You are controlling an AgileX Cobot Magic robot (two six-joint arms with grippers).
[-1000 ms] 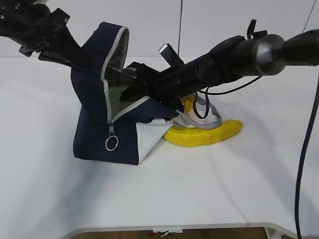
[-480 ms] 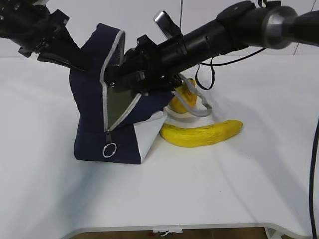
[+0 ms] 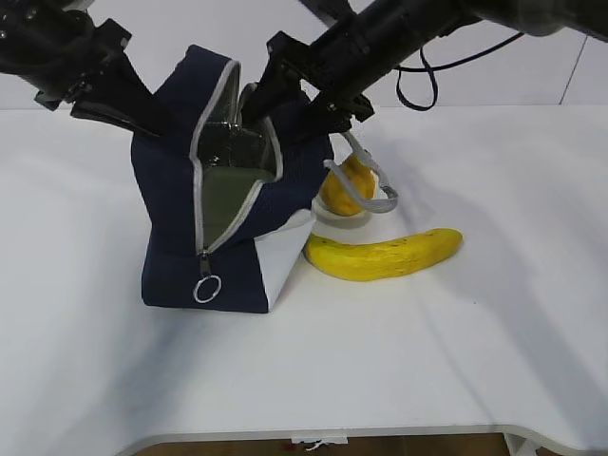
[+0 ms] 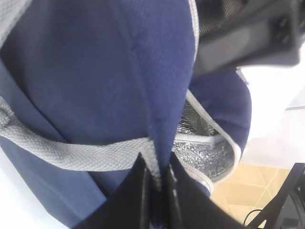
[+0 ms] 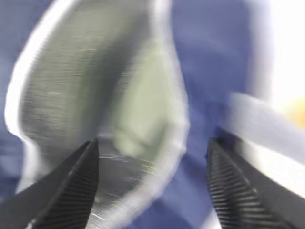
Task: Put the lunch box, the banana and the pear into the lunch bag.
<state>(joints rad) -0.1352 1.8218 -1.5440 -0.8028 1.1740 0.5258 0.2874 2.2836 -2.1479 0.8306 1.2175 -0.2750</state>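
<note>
Navy-blue fabric lunch bag (image 3: 223, 204) with its grey zipper, metal ring pull (image 3: 207, 288) and white lower panel stood on the white table (image 3: 399, 361), left of centre, its flap held upright so that the mouth gaped and we saw the silvery lining and a pale sage-green surface inside, which we took for the lid of the lunch box (image 3: 228, 195). We saw the left gripper (image 4: 156, 183) pressed together on the bag's edge, where a grey webbing handle (image 4: 71, 155) crossed the blue cloth; in the exterior view that arm reached in from the upper left. The right gripper (image 5: 152, 176) hung just above the bag's opening with its ribbed fingers (image 5: 71, 188) spread wide and nothing between them. The small lumpy golden-yellow pear (image 3: 346, 186) lay on the table just beside the bag's right side, with the loop of the second grey handle (image 3: 372, 185) draped over it. The long curved yellow banana (image 3: 385, 256) lay in front of the pear, its near tip close to the bag's white panel.
</note>
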